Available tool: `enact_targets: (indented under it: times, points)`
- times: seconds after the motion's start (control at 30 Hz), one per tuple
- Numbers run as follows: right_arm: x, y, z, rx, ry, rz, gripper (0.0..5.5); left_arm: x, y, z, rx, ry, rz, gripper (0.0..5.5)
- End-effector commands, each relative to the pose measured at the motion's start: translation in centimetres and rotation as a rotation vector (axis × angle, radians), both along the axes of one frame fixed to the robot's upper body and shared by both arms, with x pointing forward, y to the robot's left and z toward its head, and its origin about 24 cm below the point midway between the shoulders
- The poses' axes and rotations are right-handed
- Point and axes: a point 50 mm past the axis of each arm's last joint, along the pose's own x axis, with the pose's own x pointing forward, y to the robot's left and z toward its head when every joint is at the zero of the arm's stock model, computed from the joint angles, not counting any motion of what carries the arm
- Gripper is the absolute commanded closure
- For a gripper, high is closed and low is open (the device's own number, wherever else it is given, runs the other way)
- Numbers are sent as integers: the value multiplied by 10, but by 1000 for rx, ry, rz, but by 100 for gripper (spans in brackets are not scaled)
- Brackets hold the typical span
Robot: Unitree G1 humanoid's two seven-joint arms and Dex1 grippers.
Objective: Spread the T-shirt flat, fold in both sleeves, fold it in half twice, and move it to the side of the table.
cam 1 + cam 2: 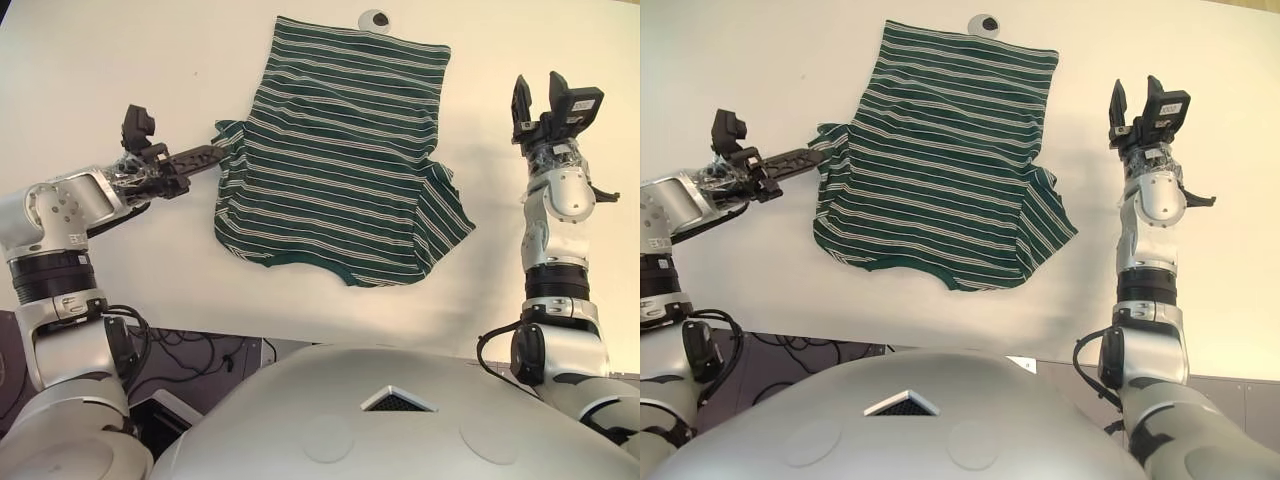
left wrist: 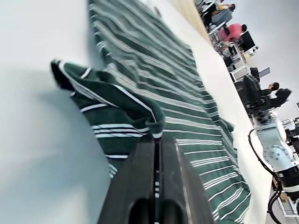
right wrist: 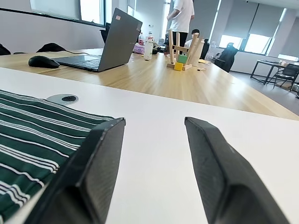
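The T-shirt (image 1: 340,170) lies mostly flat on the middle of the surface (image 1: 110,60). The left pincer (image 1: 220,151) is clamped on its bunched left sleeve (image 1: 229,135). The right pincer (image 1: 539,97) is partly open and empty, right of the shirt, seemingly lifted.

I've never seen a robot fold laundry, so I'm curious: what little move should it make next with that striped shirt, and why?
Probably the left gripper should carry the sleeve inward over the body of the T-shirt and let go. It is shut on that bunched sleeve at the shirt's edge, while the right gripper stands open, clear of the cloth.
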Motion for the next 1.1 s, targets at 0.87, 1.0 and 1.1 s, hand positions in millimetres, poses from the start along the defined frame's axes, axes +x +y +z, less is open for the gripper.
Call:
enact_targets:
  times: [0.87,1.0,1.1]
  points:
    - [-157,-9,12,701,1095,396,315,10,-52,12,-25,-197,113,361]
    - [-158,2,-6,776,1063,286,315,14,-51,15,-15,-205,123,361]
    - [-149,3,-16,801,979,152,315,15,-52,15,-14,-198,122,361]
